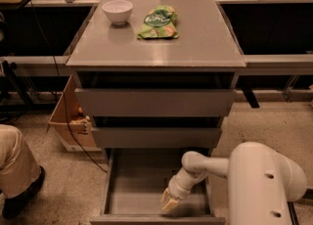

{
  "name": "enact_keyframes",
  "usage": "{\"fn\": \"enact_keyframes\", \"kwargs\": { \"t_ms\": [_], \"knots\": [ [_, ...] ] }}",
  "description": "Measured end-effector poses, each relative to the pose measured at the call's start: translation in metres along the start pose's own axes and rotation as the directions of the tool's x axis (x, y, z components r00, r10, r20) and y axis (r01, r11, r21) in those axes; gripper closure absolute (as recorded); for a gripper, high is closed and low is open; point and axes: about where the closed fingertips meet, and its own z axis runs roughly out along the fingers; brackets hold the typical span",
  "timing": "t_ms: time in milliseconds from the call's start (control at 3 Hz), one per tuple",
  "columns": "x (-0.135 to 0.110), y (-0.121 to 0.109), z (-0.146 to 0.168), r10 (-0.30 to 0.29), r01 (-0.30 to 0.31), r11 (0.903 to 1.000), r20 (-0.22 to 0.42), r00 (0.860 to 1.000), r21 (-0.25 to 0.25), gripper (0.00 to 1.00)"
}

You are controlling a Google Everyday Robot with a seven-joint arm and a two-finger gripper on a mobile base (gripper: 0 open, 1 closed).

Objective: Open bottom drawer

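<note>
The grey cabinet (156, 48) has three drawers. The bottom drawer (137, 190) is pulled far out, and its shallow grey tray shows empty inside. Its flat front (156, 219) lies at the bottom edge of the view. My gripper (168, 202) reaches down into the tray at its front right, just behind the drawer front. My white arm (254, 180) comes in from the lower right. The two larger drawer fronts above, the top one (155, 102) and the middle one (156, 137), stand slightly out.
A white bowl (117, 11) and a green snack bag (159, 23) lie on the cabinet top. A cardboard box (71, 119) stands left of the cabinet with a cable running past it. A person's leg (14, 170) is at the lower left. Benches stand behind.
</note>
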Motion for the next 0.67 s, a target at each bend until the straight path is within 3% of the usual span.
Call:
{"fn": "enact_keyframes", "kwargs": {
  "t_ms": [333,667],
  "knots": [
    [0.012,-0.030,-0.003,0.033,-0.041,0.9943,0.082,0.996,0.098,1.00],
    [0.025,-0.060,0.000,0.059,-0.082,0.9829,0.143,0.988,0.164,1.00]
  ]
}}
